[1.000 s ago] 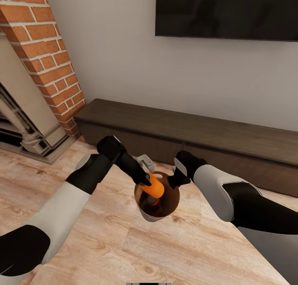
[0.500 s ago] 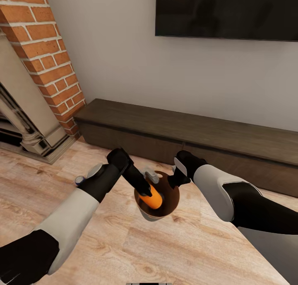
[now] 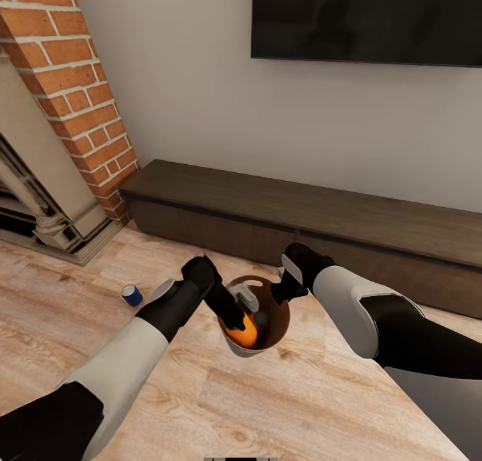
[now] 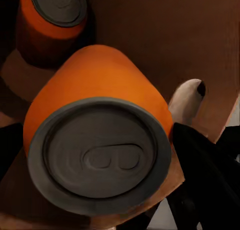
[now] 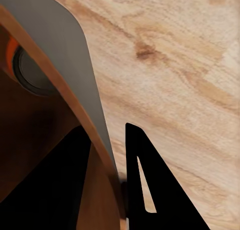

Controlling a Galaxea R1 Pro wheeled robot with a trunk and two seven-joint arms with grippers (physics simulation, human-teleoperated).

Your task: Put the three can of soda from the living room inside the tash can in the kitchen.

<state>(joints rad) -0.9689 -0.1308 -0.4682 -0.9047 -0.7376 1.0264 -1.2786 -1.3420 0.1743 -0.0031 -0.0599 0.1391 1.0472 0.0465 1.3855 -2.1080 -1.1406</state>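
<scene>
In the head view, lower centre of the frame, the trash can point(image 3: 271, 327) hangs above the wood floor point(image 3: 301, 394), held up by the right gripper point(image 3: 281, 299), whose jaws are closed on its far right rim. The right wrist view shows this plainly: one dark finger point(image 5: 150, 190) lies outside the pale wall point(image 5: 75, 69) and the other inside the coppery interior, pinching the rim between them.

The left gripper point(image 3: 235, 319) reaches down into the can's mouth from the left, and the orange soda can point(image 3: 242, 330) sits at its tips, low inside the bucket. In the left wrist view that orange can point(image 4: 100, 140) takes up the middle of the frame, silvery top towards the camera, with a dark finger point(image 4: 210, 180) along its right side; whether the jaws are clamped on it or have let go cannot be told from these pictures. In the upper left of the same view a second can point(image 4: 52, 24) with a grey top and orange-looking sides stands deeper in the bucket.

The blue soda can point(image 3: 132, 295) stands on the floor at centre left of the head view, apart from the trash can. Behind are the long dark cabinet point(image 3: 321, 220), the brick fireplace point(image 3: 73, 92) at upper left and the black TV point(image 3: 368, 19) at upper right
</scene>
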